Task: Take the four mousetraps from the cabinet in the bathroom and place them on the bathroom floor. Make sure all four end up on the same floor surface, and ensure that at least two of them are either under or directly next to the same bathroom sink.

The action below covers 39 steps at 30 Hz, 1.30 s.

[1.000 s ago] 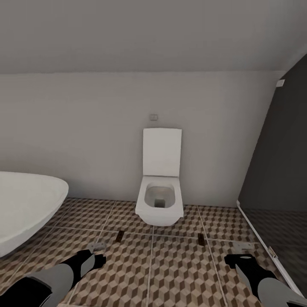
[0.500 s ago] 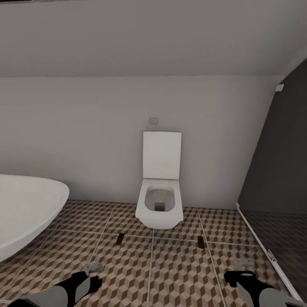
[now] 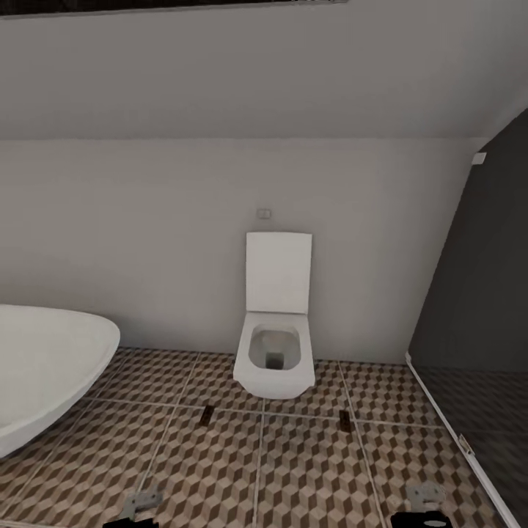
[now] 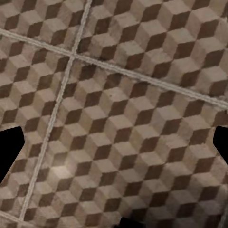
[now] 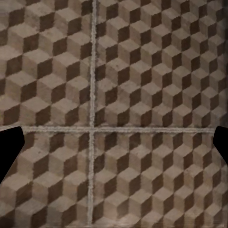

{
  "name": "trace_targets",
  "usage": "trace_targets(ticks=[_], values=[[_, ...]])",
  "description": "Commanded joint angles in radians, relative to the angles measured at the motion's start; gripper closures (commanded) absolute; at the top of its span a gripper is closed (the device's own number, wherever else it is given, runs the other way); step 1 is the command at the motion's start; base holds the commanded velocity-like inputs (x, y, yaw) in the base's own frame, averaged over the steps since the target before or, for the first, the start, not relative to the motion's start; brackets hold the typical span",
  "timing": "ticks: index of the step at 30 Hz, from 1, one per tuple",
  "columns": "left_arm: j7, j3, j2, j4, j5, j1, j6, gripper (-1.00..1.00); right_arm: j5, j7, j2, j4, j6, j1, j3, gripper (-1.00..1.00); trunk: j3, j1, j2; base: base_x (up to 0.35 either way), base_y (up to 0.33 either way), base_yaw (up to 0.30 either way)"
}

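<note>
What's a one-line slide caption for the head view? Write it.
Head view of a bathroom: wall-hung white toilet with lid up, white bathtub at left, cube-patterned bathroom floor, dark partition at right.

Matte black with light grey parts. At the bottom edge of the head view, two small black-and-grey slivers: left gripper (image 3: 129, 523) at lower left, right gripper (image 3: 419, 521) at lower right, the latter a low rounded lobe. In the left wrist view, black fingertips (image 4: 9, 152) as blunt, chamfered wedges at the left and right edges of frame, plus a thin dark sliver at bottom centre. Same black angular wedges at both side edges of the right wrist view.
</note>
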Motion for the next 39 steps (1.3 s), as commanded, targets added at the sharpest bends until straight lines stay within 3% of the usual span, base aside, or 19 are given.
trace_targets(ticks=[1,10,18,30,39], values=[[0.002,-0.009,0.000,0.000,0.006,0.011,0.003,-1.00,0.009,-0.003,0.006,0.003,-0.010,0.011,-0.008,-1.00,0.002,-0.004,0.007,0.000,0.000,0.000],[0.002,-0.007,0.002,0.002,0.006,0.088,0.001,-1.00,0.007,-0.003,0.020,0.013,-0.045,0.094,-0.008,-1.00,0.031,-0.039,0.070,0.000,0.000,0.000],[0.002,-0.007,0.020,0.002,0.007,0.167,-0.001,-1.00,0.006,-0.003,0.020,0.024,-0.046,0.150,-0.008,-1.00,0.056,-0.069,0.126,0.000,0.000,0.000],[0.000,-0.009,0.032,0.002,0.007,0.204,-0.037,-1.00,0.007,-0.003,0.025,0.051,-0.046,0.200,-0.008,-1.00,0.093,-0.115,0.210,0.000,0.000,0.000],[0.000,-0.009,0.032,0.002,0.007,0.214,-0.038,-1.00,0.005,-0.003,0.028,0.053,-0.043,0.206,-0.008,-1.00,0.121,-0.150,0.273,0.000,0.000,0.000]])
